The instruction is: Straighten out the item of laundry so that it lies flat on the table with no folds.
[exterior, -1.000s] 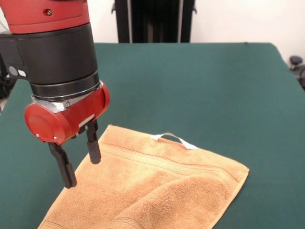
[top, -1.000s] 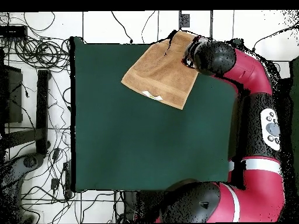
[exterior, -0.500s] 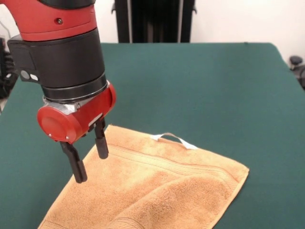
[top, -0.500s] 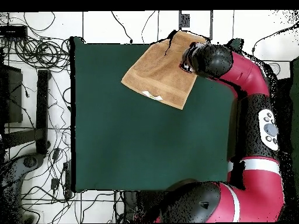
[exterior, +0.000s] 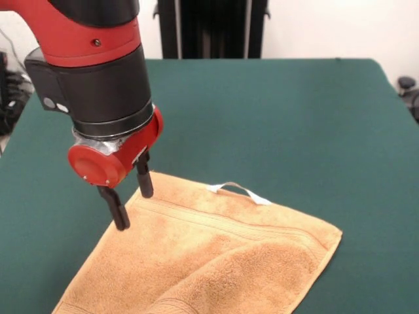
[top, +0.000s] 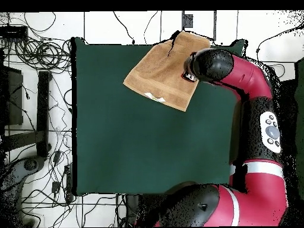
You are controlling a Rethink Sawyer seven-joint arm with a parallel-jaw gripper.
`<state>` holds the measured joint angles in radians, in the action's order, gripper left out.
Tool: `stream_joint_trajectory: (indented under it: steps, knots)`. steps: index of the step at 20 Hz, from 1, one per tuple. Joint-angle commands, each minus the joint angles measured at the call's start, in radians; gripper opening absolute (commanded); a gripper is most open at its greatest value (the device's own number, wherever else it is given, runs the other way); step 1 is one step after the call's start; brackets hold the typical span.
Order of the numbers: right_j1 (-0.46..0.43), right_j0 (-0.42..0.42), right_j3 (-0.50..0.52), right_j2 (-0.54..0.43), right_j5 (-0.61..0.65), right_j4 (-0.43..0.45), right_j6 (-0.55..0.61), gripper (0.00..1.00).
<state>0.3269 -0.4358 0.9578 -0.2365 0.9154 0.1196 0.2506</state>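
The golden-tan towel (exterior: 216, 255) lies on the green table (exterior: 275, 118) at the near left of the front view, with a raised fold running across its near half. Its white loop tag (exterior: 237, 190) sticks up at the far hem. My gripper (exterior: 132, 200) is open and empty, its two black fingers (exterior: 118, 210) pointing down just over the towel's far left corner. In the overhead view the towel (top: 160, 74) lies at the table's top edge, partly over it, and the gripper (top: 189, 75) is at the towel's right edge.
The red and black arm (top: 261, 113) runs along the table's right side in the overhead view. Cables and stands (top: 35, 89) lie on the floor left of the table. A black stand (exterior: 209, 29) is behind the table's far edge.
My gripper has moved right and towards the table's far side, from over the towel's left edge to its far left corner. It stays open. The towel has not moved.
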Motion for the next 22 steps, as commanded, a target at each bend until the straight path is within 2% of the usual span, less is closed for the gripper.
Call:
stream_joint_trajectory:
  steps: [1, 6, 14, 22]
  knots:
    - [-0.061, 0.063, 0.104, 0.030, 0.232, 0.075, 0.082, 1.00]
    - [-0.066, 0.068, 0.104, 0.032, 0.330, 0.108, 0.061, 1.00]
    - [-0.067, 0.044, 0.131, 0.007, 0.276, 0.134, 0.065, 1.00]
    - [-0.055, 0.030, 0.142, -0.015, 0.229, 0.122, 0.066, 1.00]
